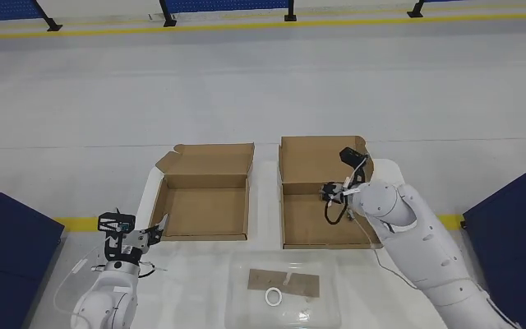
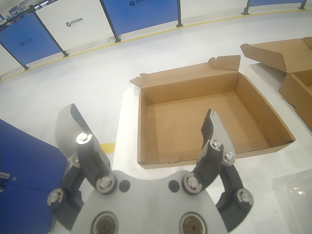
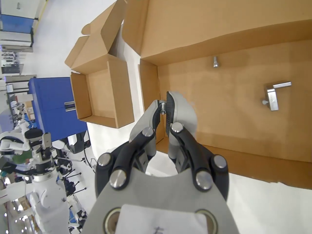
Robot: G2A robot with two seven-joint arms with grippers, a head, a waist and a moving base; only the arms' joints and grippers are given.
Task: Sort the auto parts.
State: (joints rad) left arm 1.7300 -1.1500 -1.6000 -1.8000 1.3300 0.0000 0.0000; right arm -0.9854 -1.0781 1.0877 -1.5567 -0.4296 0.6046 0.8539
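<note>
My right gripper (image 3: 162,107) is shut on a small silver bolt (image 3: 162,106) and hangs over the right cardboard box (image 3: 243,152), near its wall that faces the left box. On that box's floor lie another small silver bolt (image 3: 215,62) and an L-shaped metal bracket (image 3: 273,95). From above, the right gripper (image 1: 332,192) sits over the right box (image 1: 306,238). My left gripper (image 2: 141,127) stands open and holds nothing, at the near left corner of the left box (image 2: 246,98), whose floor is bare. The left gripper (image 1: 140,234) is by the table's left edge.
A clear plastic tray (image 1: 329,308) at the table's front holds a cardboard sheet (image 1: 283,283) and a white ring (image 1: 274,297). Both boxes have their lids folded back. Blue panels stand on either side of the table.
</note>
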